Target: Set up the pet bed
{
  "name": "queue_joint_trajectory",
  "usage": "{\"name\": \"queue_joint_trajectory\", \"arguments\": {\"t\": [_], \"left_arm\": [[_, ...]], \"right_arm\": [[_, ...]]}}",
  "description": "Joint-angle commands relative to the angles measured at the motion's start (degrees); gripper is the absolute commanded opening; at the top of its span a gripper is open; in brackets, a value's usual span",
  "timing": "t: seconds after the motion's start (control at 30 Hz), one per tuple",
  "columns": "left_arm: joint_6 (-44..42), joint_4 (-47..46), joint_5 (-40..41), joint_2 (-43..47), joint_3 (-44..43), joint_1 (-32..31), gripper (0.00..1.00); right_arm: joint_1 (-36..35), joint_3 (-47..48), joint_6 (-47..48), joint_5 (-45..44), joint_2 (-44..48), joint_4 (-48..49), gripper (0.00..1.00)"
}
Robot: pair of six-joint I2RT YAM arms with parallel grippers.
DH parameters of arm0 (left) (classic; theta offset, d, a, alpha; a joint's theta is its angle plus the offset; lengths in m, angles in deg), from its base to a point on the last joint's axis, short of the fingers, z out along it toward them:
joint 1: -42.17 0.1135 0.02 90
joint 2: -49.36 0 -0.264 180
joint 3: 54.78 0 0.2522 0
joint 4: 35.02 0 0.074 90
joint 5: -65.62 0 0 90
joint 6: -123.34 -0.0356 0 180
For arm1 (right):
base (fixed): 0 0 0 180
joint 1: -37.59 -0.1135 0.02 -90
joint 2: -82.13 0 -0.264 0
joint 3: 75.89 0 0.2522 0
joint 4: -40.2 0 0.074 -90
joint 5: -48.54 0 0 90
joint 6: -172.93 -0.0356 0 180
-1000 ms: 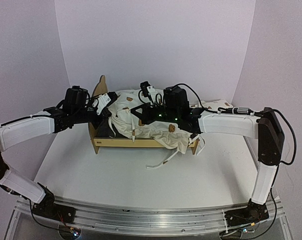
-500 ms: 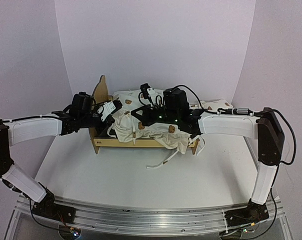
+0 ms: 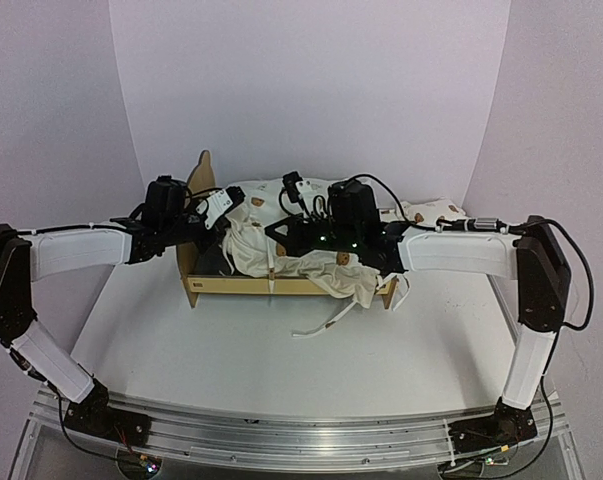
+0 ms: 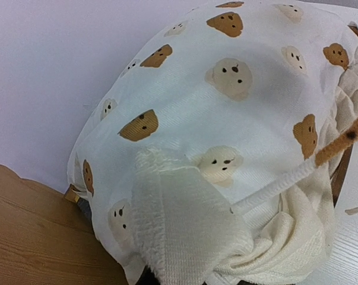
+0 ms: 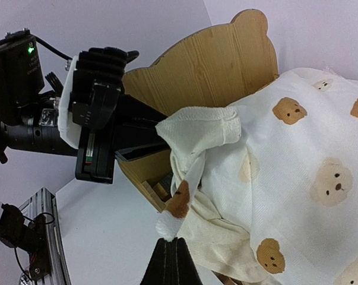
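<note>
From above, both arms reach over the pet bed and hide most of its middle. The left wrist view shows none of its own fingers, mostly cloth close up. The pillow peeks out behind the right arm, so part of it is cut off.

The bed sits at the far middle of the worktop. Its long side runs from left to right. The headboard with the bear ears stands up at the left end.

The cushion lies bunched up in the frame. It spills over the front rail near the right end.

The left pincer holds up one corner of the cushion beside the headboard. The cloth covers its tips, but it looks closed on that corner.

The right pincer is closed tight. It seems to pinch partway along a fuzzy tie, which is pulled straight from the raised corner.
</note>
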Motion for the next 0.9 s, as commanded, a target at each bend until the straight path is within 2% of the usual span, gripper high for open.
{"name": "queue_joint_trajectory", "arguments": {"t": [0.0, 0.17, 0.27, 0.4, 0.5, 0.6, 0.67, 0.87], "left_arm": [[-0.35, -3.64, -1.71, -1.04, -1.74, -0.32, 0.0], [2.9, 0.91, -3.55, -1.39, 0.94, -1.83, 0.0], [3.68, 1.28, -3.04, -1.56, 3.98, -1.84, 0.0], [3.23, 0.98, -2.2, -1.99, 5.42, -1.76, 0.0], [2.48, 0.41, -1.47, -2.32, 4.9, -1.71, 0.0], [1.98, -1.7, -0.44, -2.36, 4.02, -1.13, 0.0], [1.98, -2.27, -0.51, -2.52, 2.37, -0.4, 0.0], [-0.13, -2.01, -1.57, -3.65, 2.48, 0.03, 0.0]], "right_arm": [[0.17, -0.51, 0.04, -0.42, 3.67, 1.64, 0.0], [-1.1, -6.01, -1.33, 3.25, 4.02, 1.13, 0.0], [-3.26, -9.58, -1.32, 1.24, 3.98, 0.94, 0.0], [-4.18, -9.71, -2.41, 0.27, 1.29, -0.17, 0.01], [-4.19, -8.5, -1.48, -1.35, -0.18, -3.03, 0.13], [-4.18, -6.39, 1.98, -2.22, -0.57, -8.03, 0.35], [-4.17, -4.47, 5.54, -3.91, -0.13, -12.11, 0.45], [-3.07, 2.65, 18.24, -12.08, 0.21, -25.8, 0.54]]}}
